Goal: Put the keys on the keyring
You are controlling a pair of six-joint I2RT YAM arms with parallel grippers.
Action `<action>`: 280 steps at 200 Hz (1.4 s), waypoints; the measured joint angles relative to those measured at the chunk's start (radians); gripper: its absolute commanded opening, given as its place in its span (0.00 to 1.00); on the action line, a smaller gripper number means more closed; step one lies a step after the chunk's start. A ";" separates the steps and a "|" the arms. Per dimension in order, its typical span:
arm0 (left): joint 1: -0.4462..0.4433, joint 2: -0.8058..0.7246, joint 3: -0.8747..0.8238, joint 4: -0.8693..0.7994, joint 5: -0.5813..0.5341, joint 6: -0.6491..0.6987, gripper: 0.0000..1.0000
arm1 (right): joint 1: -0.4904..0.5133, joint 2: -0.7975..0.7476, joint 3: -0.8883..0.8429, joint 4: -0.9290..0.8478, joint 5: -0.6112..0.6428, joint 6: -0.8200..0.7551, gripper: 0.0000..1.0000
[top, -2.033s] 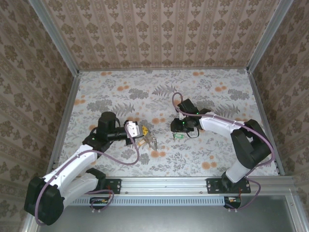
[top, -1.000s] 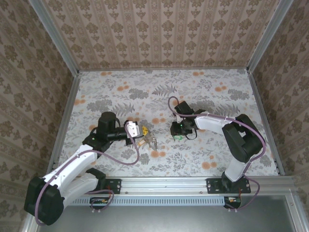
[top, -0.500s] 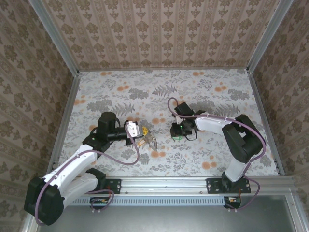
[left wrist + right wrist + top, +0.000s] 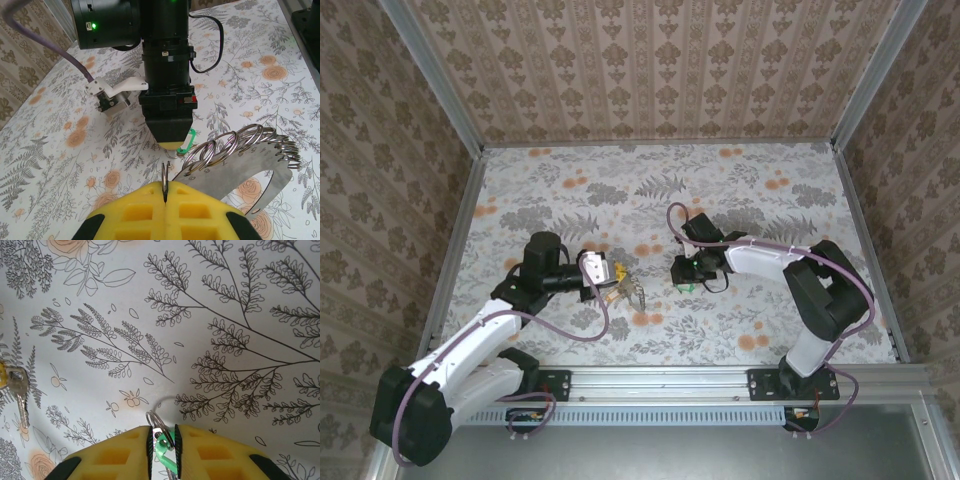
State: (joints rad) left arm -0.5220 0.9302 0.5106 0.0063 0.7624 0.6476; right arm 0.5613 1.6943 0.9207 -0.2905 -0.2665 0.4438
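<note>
Keyring point(image 4: 235, 165), a grey loop strung with silvery rings, hangs clamped between the left gripper's point(image 4: 165, 195) yellow pads point(image 4: 140, 210) above the floral table point(image 4: 280, 45), facing the right gripper point(image 4: 162, 432), its fingers point(image 4: 115, 455) pinched on a green-headed key point(image 4: 161, 444), with threading seemingly next, demanding that the key's ring meet the loop's opening.

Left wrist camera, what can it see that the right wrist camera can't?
Left wrist view: the left gripper pinching a thin ring at the end of the keyring, a grey band strung with silver rings. Right wrist view: a silver key lying at the left edge. Both: the right gripper holding the green key, over the flowery table.
</note>
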 measured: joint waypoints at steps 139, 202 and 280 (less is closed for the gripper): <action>0.000 0.000 0.000 -0.002 0.000 0.000 0.00 | 0.017 0.002 -0.009 0.006 -0.026 -0.021 0.26; 0.000 0.000 0.000 -0.003 0.000 0.000 0.00 | 0.026 0.024 -0.008 0.021 -0.026 -0.027 0.27; 0.000 0.000 0.000 -0.003 0.000 0.000 0.00 | 0.042 0.042 0.010 0.025 -0.016 -0.053 0.16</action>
State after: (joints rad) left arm -0.5220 0.9302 0.5106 0.0029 0.7620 0.6476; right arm 0.6029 1.7367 0.9302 -0.2657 -0.2825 0.3912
